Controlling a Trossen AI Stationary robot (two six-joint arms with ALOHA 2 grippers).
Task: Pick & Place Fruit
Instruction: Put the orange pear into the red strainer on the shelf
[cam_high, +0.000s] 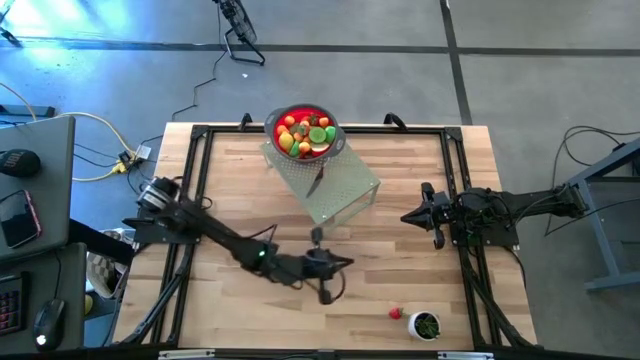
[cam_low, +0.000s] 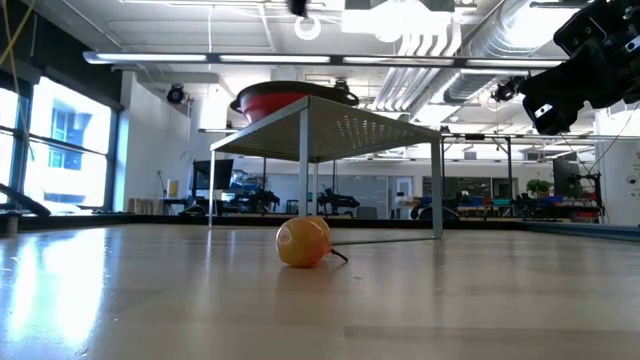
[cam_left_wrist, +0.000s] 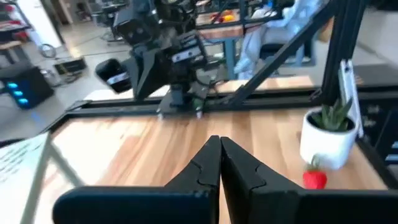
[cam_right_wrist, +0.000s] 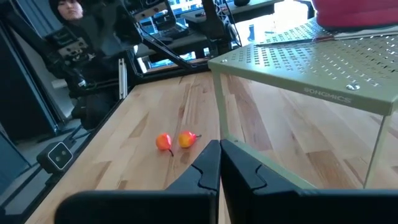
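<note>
- High view: a red bowl (cam_high: 306, 131) heaped with fruit (cam_high: 305, 137) is seen on a perforated rack (cam_high: 330, 180) at the far middle of the wood surface (cam_high: 400, 250). A knife (cam_high: 316, 181) lies on the rack top. The left claw (cam_high: 345, 262) is stretched high across the near middle, pressed together and empty. The right claw (cam_high: 408, 216) is parked at the right, also pressed together, holding nothing. A strawberry (cam_high: 396, 314) lies just beside a small white cup (cam_high: 426, 325) of greenery near the front right edge.
- Low view: one orange-yellow fruit (cam_low: 303, 242) is seen loose on the surface in front of the rack (cam_low: 330, 125), with the bowl (cam_low: 290, 98) above. An arm shows at upper right; which arm cannot be told here.
- Left wrist view: the fingers (cam_left_wrist: 208, 165) are seen closed together with nothing between them. The strawberry (cam_left_wrist: 315, 178) and cup (cam_left_wrist: 330, 138) lie ahead to one side, apart from the claw; the other arm stands beyond.
- Right wrist view: the fingers (cam_right_wrist: 210, 163) are shut and empty. Two small fruits (cam_right_wrist: 175, 140) lie side by side on the surface near the rack leg (cam_right_wrist: 219, 102).
- Judgement: most fruit appears already bowled; the strawberry and the loose pieces by the rack are left. No grasp is under way.
- Obstacles: the rack legs crowd the loose pair; the cup sits close against the strawberry and could be knocked.
</note>
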